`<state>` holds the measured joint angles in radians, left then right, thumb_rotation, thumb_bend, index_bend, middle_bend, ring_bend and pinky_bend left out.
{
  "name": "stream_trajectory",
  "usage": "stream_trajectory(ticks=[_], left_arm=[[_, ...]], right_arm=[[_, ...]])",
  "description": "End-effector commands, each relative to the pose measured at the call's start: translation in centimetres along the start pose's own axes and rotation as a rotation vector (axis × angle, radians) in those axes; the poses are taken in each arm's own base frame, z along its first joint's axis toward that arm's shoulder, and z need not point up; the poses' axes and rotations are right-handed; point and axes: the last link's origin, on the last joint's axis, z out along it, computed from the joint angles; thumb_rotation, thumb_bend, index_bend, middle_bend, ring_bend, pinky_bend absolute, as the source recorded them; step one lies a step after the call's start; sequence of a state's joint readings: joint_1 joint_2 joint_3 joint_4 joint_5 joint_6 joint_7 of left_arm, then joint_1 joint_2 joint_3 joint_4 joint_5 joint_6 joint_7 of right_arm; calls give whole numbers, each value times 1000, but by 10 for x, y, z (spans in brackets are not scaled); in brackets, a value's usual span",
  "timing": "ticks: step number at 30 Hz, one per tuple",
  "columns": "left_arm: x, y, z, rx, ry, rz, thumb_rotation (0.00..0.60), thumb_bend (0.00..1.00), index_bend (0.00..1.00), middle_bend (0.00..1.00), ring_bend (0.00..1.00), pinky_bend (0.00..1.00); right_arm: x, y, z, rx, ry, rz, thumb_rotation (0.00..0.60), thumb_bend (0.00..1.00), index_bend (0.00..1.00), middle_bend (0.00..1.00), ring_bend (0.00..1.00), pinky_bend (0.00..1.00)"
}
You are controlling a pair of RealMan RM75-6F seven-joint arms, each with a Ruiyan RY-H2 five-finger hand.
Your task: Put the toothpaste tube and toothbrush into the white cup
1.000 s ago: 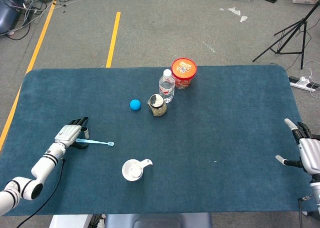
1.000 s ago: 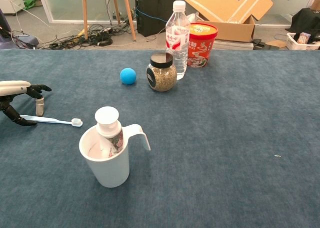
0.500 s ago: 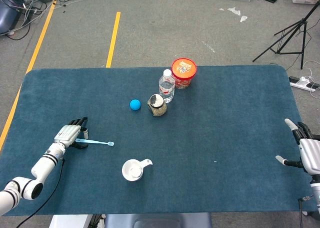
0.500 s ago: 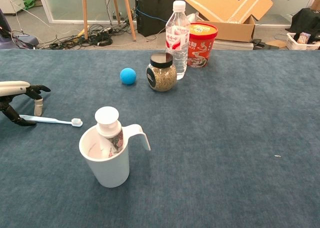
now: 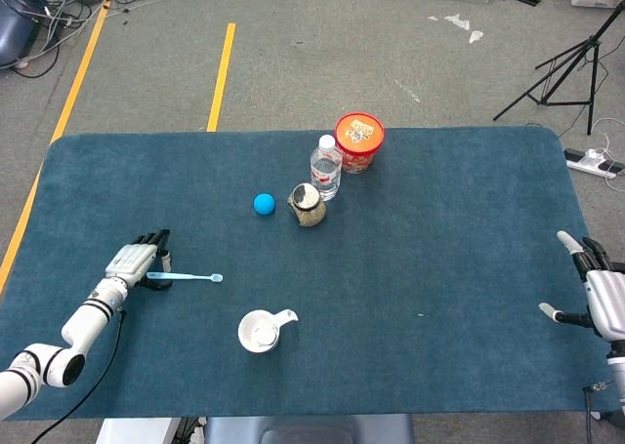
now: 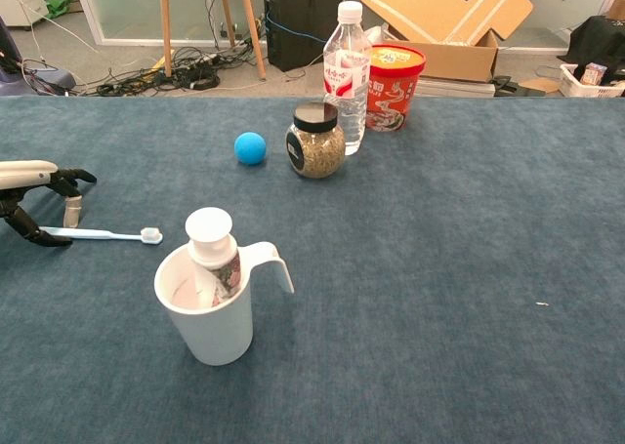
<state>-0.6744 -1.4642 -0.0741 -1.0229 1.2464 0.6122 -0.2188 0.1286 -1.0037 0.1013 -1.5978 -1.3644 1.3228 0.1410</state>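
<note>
Tube (image 6: 212, 252) already in cup (image 6: 207, 312). Left hand (image 5: 142, 262) at toothbrush (image 5: 187, 278) handle, grip unclear; right hand (image 5: 598, 293) open, idle.

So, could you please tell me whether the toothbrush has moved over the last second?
Barely: the toothbrush keeps its place left of the white cup, its head nudged marginally towards it.

My left hand (image 5: 138, 263): pale grey/white back plate, black fingers w/ light tips. Wrist + forearm white, segmented by black rings; rounded white joint further back, thin black cable alongside. My right hand (image 5: 598, 295): white/grey shell, dark finger segments, pale tips.
</note>
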Motion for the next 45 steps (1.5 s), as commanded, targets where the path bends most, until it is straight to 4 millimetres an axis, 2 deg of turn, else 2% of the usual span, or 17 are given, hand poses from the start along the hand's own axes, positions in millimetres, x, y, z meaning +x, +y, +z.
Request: stream_trajectory(ticks=[1,23,45], left_arm=[[1,0,0,1,2,-5,600,249,537,20,0,75],[16,-4,-20,-20,53,15,600,267,566,32,0,74],[38,-5,-64,-29,111,90,600,266,568,40,0,74]], right_arm=[[0,0,0,1,0,0,600,0,47,190,81,625],[0,-1,-1,4,4,-1,600,0,47,190,80,625],[-2,-4,-2,13,1,-9,600,0,47,190,80,625]])
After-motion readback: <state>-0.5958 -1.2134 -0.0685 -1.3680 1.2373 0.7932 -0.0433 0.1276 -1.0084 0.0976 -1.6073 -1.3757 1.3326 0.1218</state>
